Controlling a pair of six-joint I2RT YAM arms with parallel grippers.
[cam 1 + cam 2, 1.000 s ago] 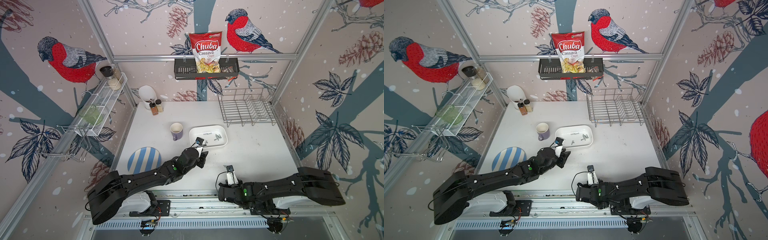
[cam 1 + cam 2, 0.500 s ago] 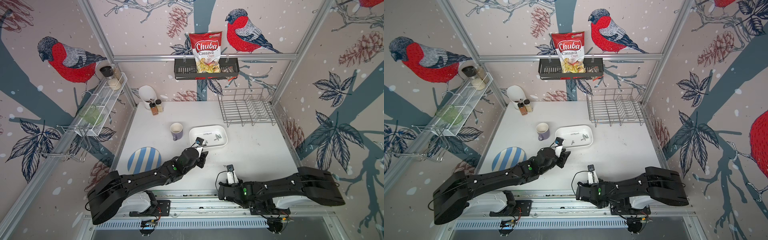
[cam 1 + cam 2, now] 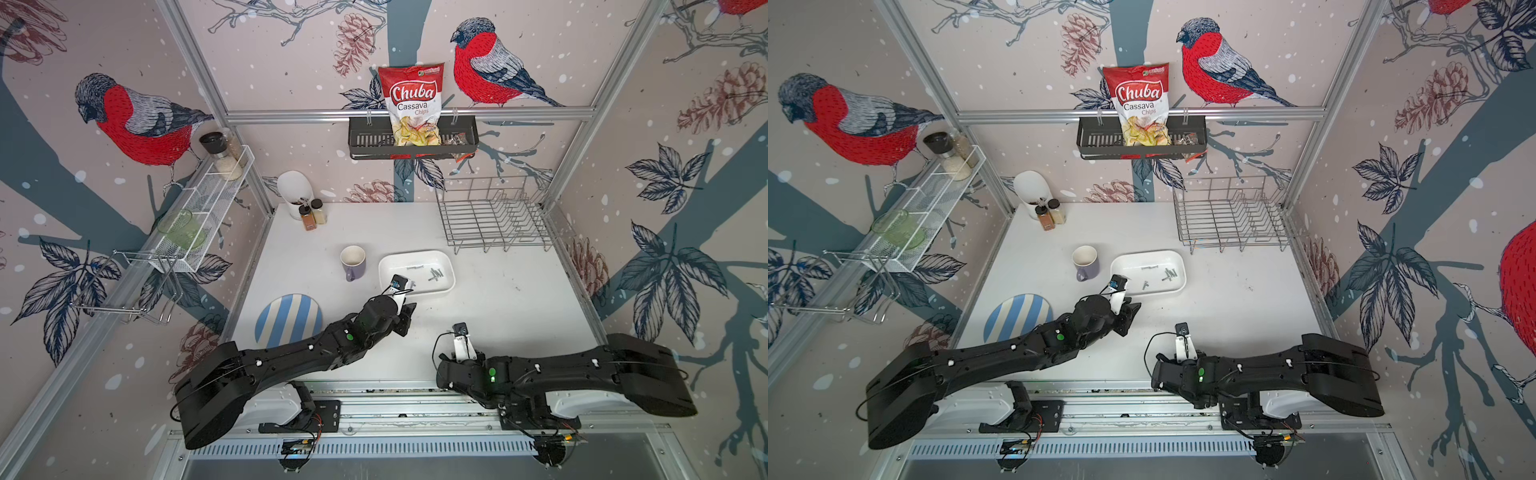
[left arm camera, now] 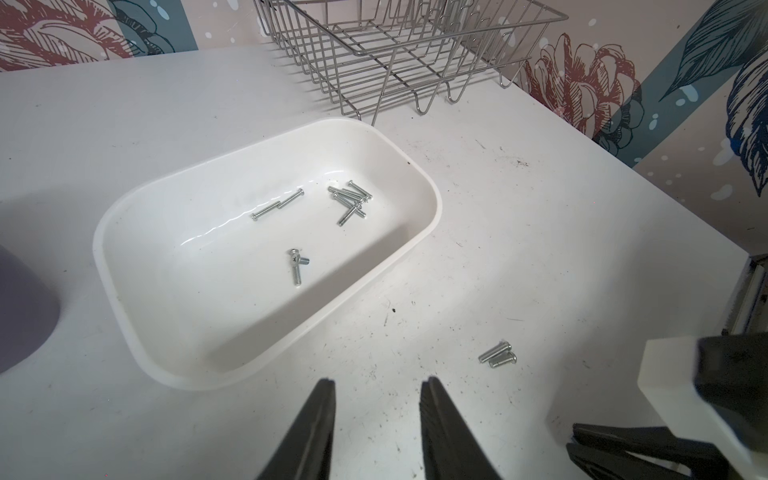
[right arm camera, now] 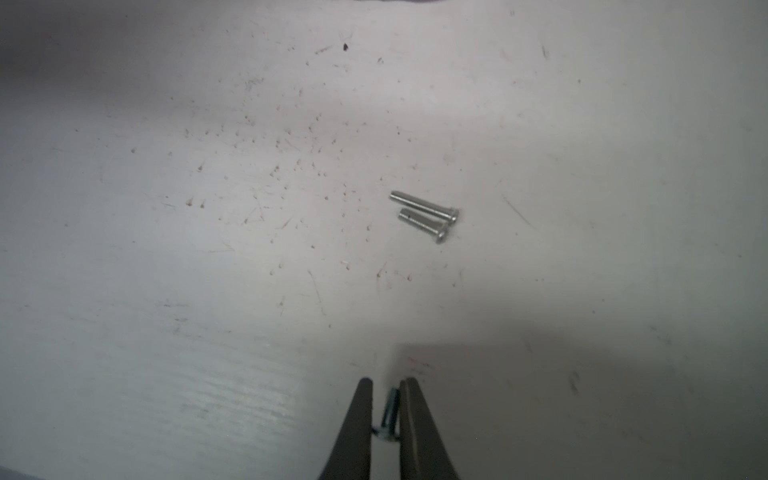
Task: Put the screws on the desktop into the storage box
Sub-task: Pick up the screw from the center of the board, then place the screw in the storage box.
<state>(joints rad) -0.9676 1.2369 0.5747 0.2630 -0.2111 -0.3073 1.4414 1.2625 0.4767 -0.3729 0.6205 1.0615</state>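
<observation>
— How far along is the robot?
— Most of the way, judging by what lies where. The one surface [image 3: 511, 316] carries one box [image 3: 417, 254], just right of the mug [image 3: 353, 262], and most of the screws [image 4: 296, 270] are already in it.
— And the two pincers?
— The left pincer [image 4: 377, 380] is spread and empty, just on the near side of the box. The right pincer [image 5: 387, 380], nearer and further right, is pressed together on a single screw [image 5: 391, 409], well apart from the box.
— How many screws are there?
— In the box there are two long ones [image 4: 266, 211] end to end, two crossed, and a heap [image 4: 349, 199] of four or five, too tangled to count exactly. So eight or nine are in. On the surface a pair [image 5: 424, 205] lies side by side, between the box and the right pincer.
— So what is left?
— Probably three: the pinched one has to be carried over, then the pair.
</observation>
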